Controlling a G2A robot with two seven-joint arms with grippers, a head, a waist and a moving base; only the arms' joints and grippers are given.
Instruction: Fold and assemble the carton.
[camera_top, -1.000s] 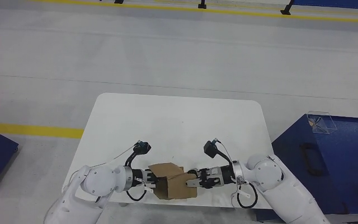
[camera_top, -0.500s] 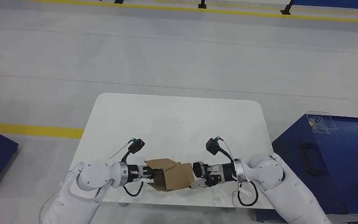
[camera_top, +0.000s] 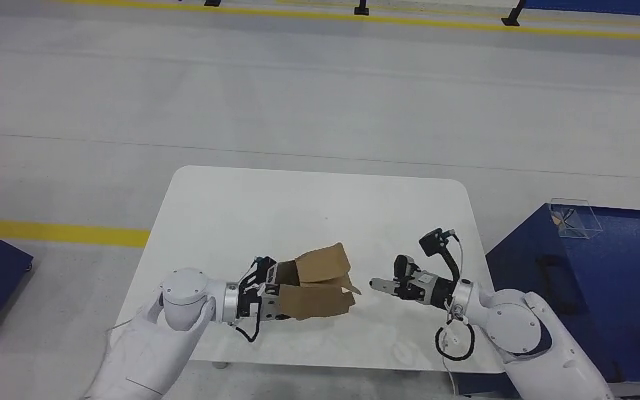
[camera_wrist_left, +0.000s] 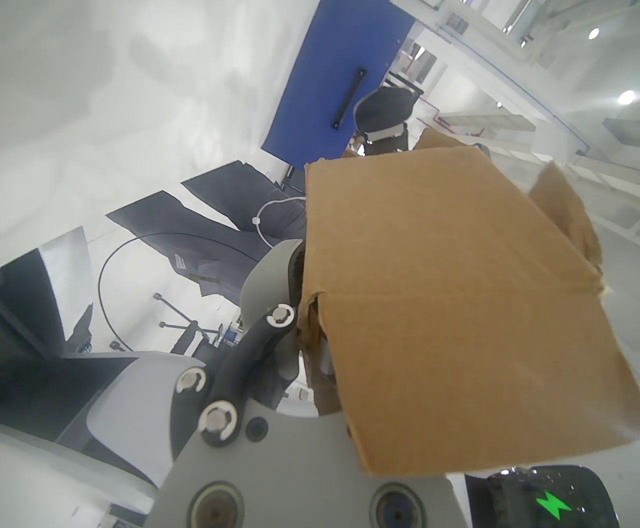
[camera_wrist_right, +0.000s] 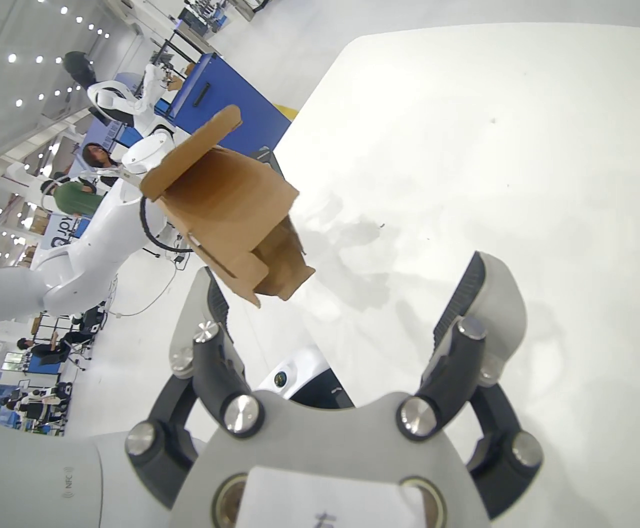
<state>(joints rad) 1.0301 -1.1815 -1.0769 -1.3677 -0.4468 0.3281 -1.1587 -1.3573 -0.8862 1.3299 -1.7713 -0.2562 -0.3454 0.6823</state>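
Brown cardboard carton: pinched at one end by left gripper; right gripper spread, empty. Risk: carton pivots, slips.

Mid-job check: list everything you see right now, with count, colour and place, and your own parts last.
carton: one, brown cardboard, partly folded with flaps loose, held over the near part of the table
table: one, white, under both arms
cabinet: one, blue, on the floor beside the table on the robot's right
clear stand: one, transparent, on top of the cabinet
floor stripes: two, yellow, one beside the table on the robot's left, one far across the floor
left gripper: one, grey and black, shut on the carton's end
right gripper: one, grey and black, open, apart from the carton, facing its open end
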